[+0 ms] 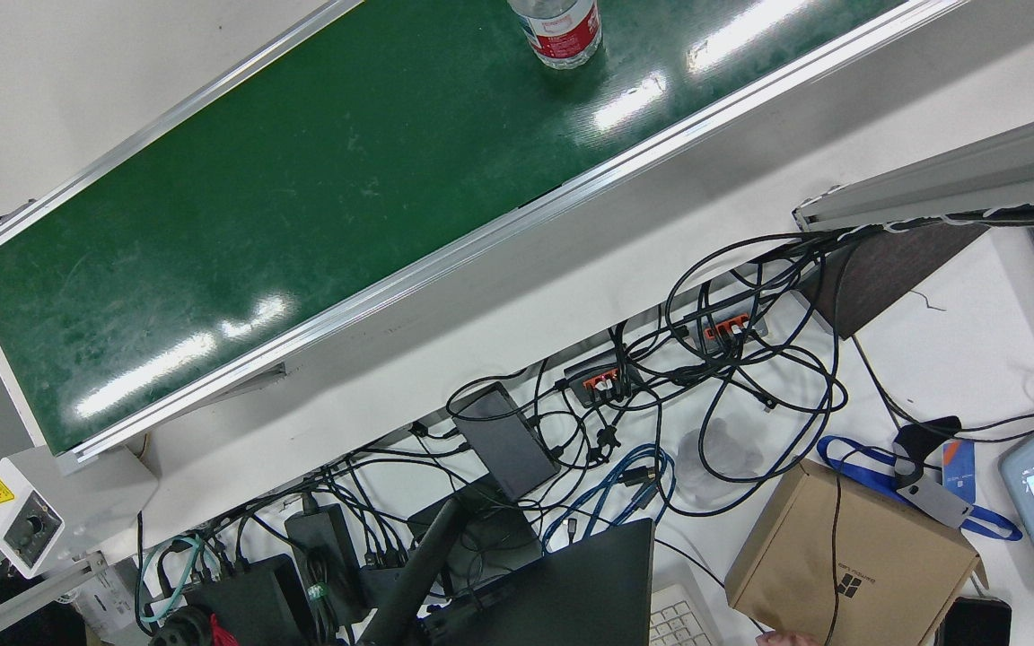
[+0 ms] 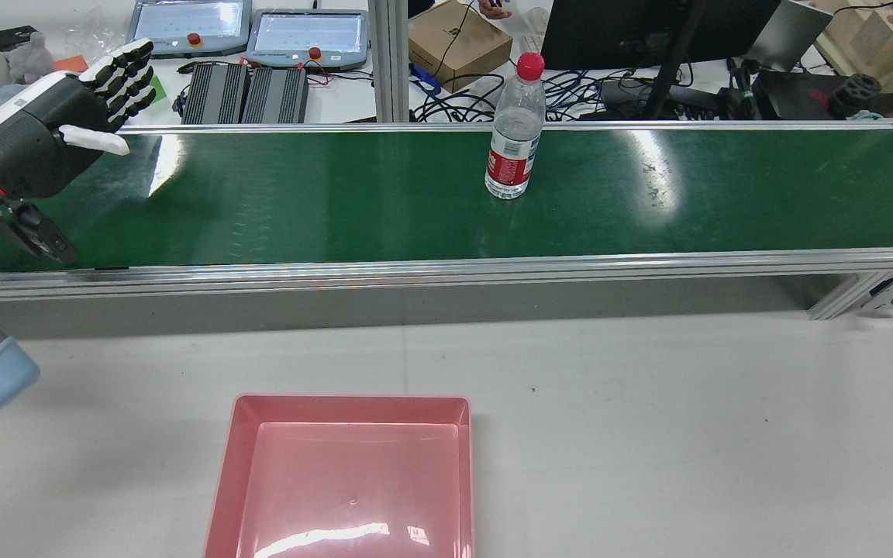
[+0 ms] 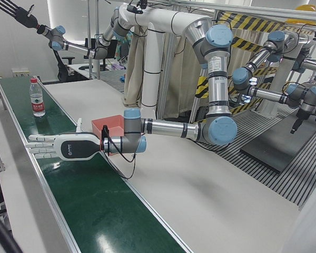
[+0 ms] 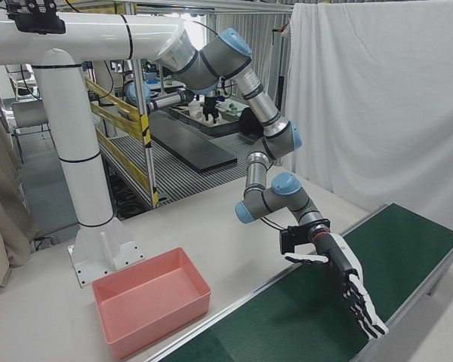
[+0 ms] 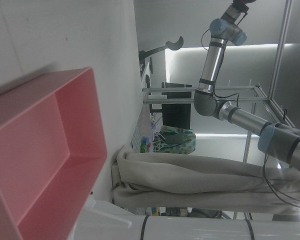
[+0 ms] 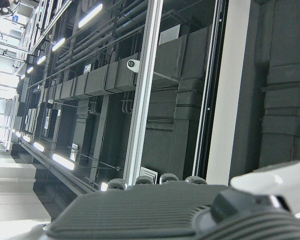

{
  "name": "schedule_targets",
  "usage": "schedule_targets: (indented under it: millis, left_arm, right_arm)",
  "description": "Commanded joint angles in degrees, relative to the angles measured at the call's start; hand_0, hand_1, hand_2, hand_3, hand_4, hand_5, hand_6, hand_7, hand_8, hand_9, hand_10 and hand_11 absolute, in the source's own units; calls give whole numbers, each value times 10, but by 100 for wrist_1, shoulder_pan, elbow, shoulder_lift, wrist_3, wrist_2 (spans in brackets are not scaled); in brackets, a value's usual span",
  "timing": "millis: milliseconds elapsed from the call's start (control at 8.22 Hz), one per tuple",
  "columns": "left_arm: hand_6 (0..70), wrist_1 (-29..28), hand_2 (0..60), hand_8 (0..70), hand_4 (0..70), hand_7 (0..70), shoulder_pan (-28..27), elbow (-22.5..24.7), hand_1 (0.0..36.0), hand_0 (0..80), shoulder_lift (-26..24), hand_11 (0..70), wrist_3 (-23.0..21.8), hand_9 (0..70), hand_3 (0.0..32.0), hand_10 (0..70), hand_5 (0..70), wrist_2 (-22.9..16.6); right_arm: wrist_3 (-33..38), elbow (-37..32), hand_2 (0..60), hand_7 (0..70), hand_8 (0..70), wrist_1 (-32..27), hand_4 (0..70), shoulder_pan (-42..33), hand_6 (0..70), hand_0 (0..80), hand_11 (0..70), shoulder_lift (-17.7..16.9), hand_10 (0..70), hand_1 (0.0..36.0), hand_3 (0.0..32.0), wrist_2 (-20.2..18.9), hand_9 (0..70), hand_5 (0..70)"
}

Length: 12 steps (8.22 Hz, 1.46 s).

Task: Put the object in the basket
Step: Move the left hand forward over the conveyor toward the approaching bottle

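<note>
A clear water bottle [image 2: 515, 132] with a red cap and red label stands upright on the green conveyor belt [image 2: 299, 201], right of centre; it also shows far down the belt [image 3: 37, 98] and at the top edge of the front view [image 1: 562, 27]. The pink basket [image 2: 349, 401] sits on the white table on the near side of the belt; it holds nothing [image 4: 158, 320] [image 5: 75, 125]. My left hand [image 2: 67, 116] hovers open over the belt's left end, fingers stretched flat [image 3: 58, 147] [image 4: 340, 279], far from the bottle. My right hand [image 3: 13, 10] is raised high, fingers spread, holding nothing.
Beyond the belt lie two teach pendants [image 2: 303, 35], black boxes [image 2: 245, 93], a cardboard box [image 2: 458, 43], a monitor and tangled cables [image 1: 705, 395]. A person's hand [image 2: 497, 8] shows near the cardboard box. The belt has aluminium side rails [image 2: 446, 271].
</note>
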<state>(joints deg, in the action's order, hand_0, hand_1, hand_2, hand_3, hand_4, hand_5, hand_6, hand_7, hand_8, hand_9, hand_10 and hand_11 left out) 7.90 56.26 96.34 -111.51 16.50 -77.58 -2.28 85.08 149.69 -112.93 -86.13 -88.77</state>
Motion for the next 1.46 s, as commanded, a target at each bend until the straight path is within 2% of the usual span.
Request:
schedule_targets:
  millis: [0, 243, 486, 608, 851, 1338]
  left_arm:
    - [0, 36, 0, 29, 0, 0, 25, 7, 67, 521, -2, 60, 134, 0, 32, 31, 122, 32]
    - [0, 36, 0, 39, 0, 0, 25, 60, 66, 523, 24, 59, 152, 8, 26, 31, 124, 137]
    - [0, 36, 0, 35, 0, 0, 17, 69, 99, 535, 33, 70, 300, 3, 26, 36, 123, 242]
    - [0, 36, 0, 35, 0, 0, -1, 69, 91, 531, 24, 69, 440, 4, 32, 36, 121, 330]
    - [0, 115, 0, 17, 0, 0, 8, 243, 82, 525, 50, 53, 433, 0, 34, 25, 118, 331]
    - [0, 168, 0, 17, 0, 0, -36, 253, 88, 527, 33, 55, 450, 0, 30, 25, 122, 419]
  right_arm:
    - [0, 0, 0, 0, 0, -1, 0, -1, 0, 0, 0, 0, 0, 0, 0, 0, 0, 0]
    - [0, 0, 0, 0, 0, -1, 0, -1, 0, 0, 0, 0, 0, 0, 0, 0, 0, 0]
    - [0, 0, 0, 0, 0, -1, 0, -1, 0, 0, 0, 0, 0, 0, 0, 0, 0, 0]
    - [0, 0, 0, 0, 0, -1, 0, -1, 0, 0, 0, 0, 0, 0, 0, 0, 0, 0]
    - [0, 0, 0, 0, 0, -1, 0, -1, 0, 0, 0, 0, 0, 0, 0, 0, 0, 0]
    - [0, 0, 0, 0, 0, -1, 0, -1, 0, 0, 0, 0, 0, 0, 0, 0, 0, 0]
